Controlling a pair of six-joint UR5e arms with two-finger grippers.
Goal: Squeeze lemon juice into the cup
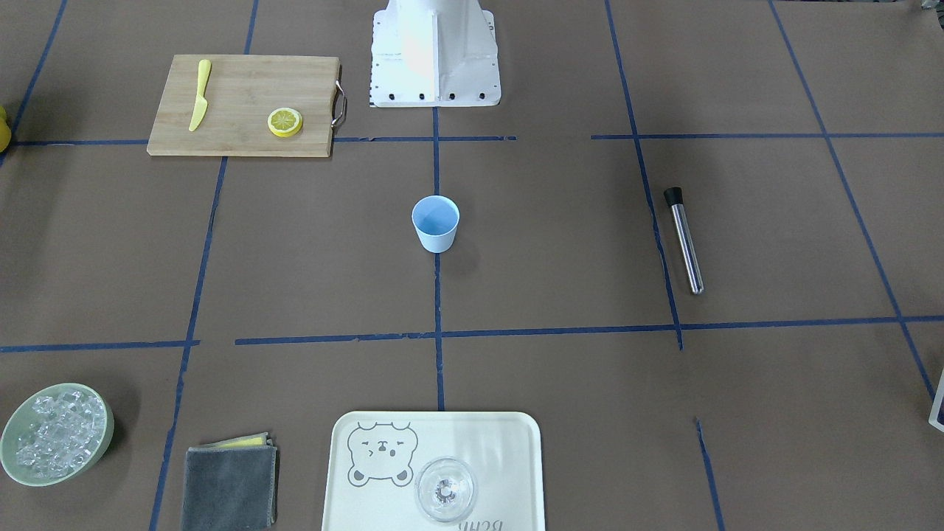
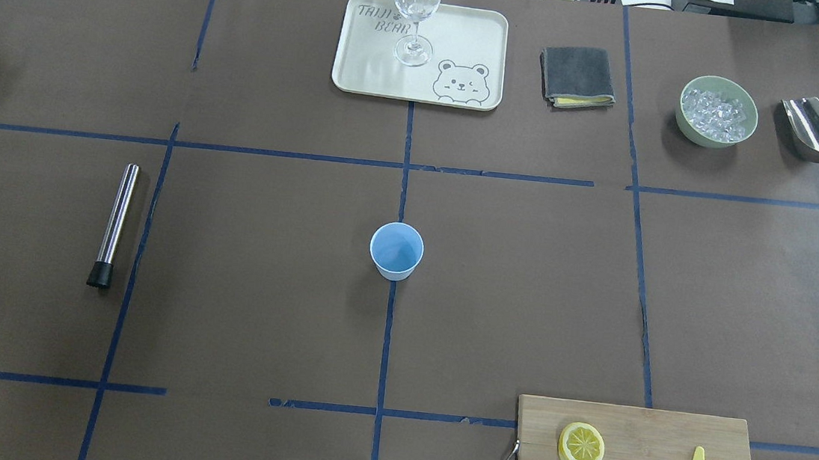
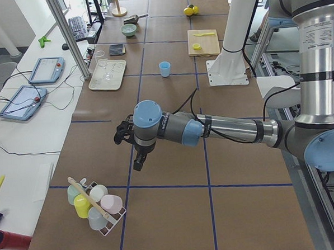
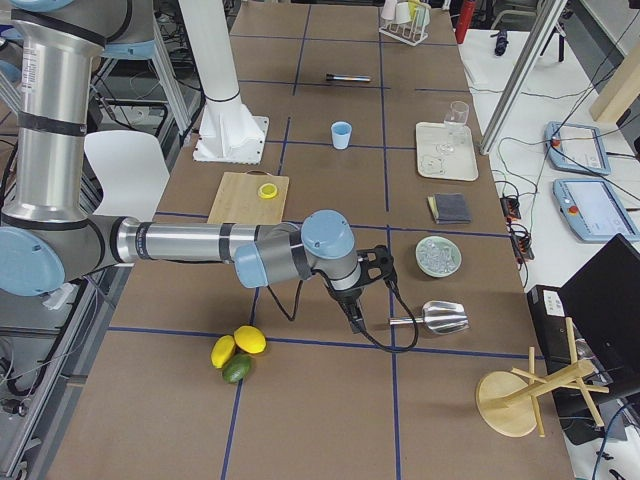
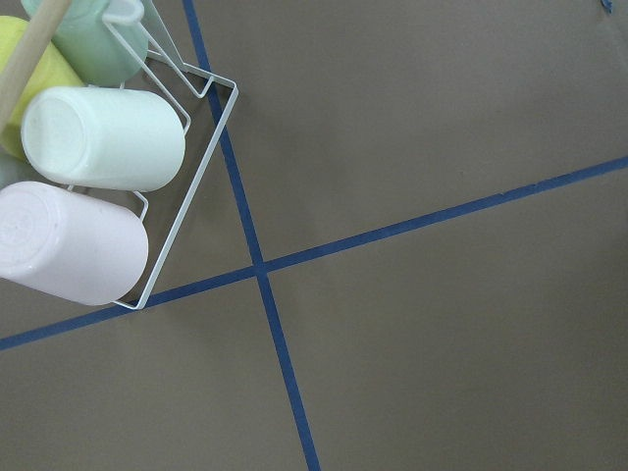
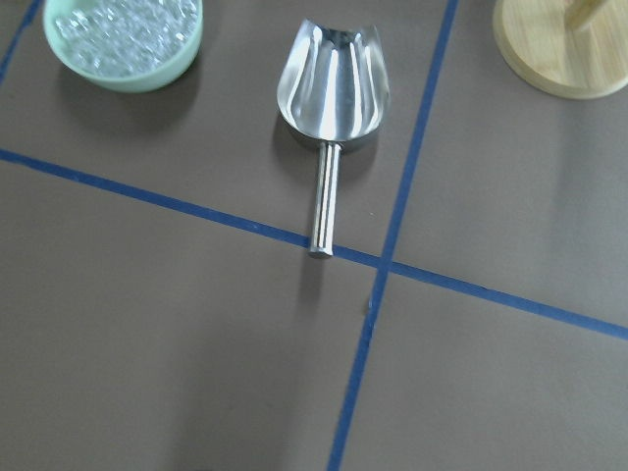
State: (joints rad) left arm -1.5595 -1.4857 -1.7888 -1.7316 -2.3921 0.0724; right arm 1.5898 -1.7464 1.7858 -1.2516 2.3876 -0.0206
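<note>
While cup (image 2: 396, 251) stands upright, bowl (image 2: 712, 142) holds ice (image 2: 718, 109).

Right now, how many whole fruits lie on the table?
3, in one cluster at the table's right end: two yellow fruits and a green one in front. Others may be hidden.

The lemon (image 2: 581, 447), a round yellow-rinded slice lying flat with its pale segmented face up, sits well apart from the small light-blue cup (image 2: 396, 250), which stands upright and open-mouthed.
</note>
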